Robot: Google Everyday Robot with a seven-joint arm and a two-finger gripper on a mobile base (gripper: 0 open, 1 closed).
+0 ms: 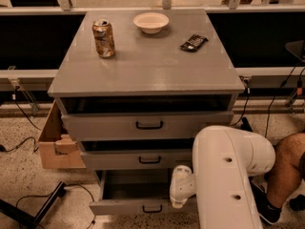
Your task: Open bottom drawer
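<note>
The grey cabinet (147, 66) has three drawers. The bottom drawer (124, 207) stands pulled out toward me, its plain grey inside (136, 185) showing and its small black loop handle (152, 208) on the shallow front. My white arm (228, 175) comes in from the lower right. My gripper (181, 194) is at the right end of the bottom drawer, just above its front edge, just left of the arm's white housing. The middle drawer (143, 160) and the top drawer (147, 125) each sit slightly out.
On the cabinet top stand a drink can (104, 38), a white bowl (151, 22) and a dark snack packet (194, 43). A cardboard box (55, 144) sits left of the cabinet. Cables and a black stand (33, 211) lie on the floor at left. A person's leg (288, 166) is at right.
</note>
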